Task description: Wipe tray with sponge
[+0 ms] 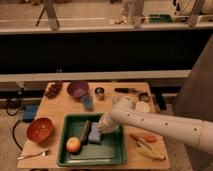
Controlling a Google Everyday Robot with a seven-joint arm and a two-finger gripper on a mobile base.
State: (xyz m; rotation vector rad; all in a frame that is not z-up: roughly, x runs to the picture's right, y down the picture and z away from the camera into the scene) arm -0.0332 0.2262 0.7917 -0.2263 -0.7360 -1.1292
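One large rectangular dark green plastic tray [116, 154] holds three things: one small blue-grey rectangular sponge [95, 135], one dark narrow brush-like stick [86, 131] just left of it, and one round yellow-red apple [73, 145]. The white arm's gripper [104, 125] sits at the sponge's right end; its grip cannot be made out.

My arm [165, 127] is reaching in from the right edge of the view, its thick white forearm lying nearly level and sloping slightly upward toward the wrist. The wrist is bending downward over the tray [70, 125], inside its right half. My gripper [102, 131] is pointing down and leftward at the end of the wrist, sitting low within the tray's rim, near the tray's middle.
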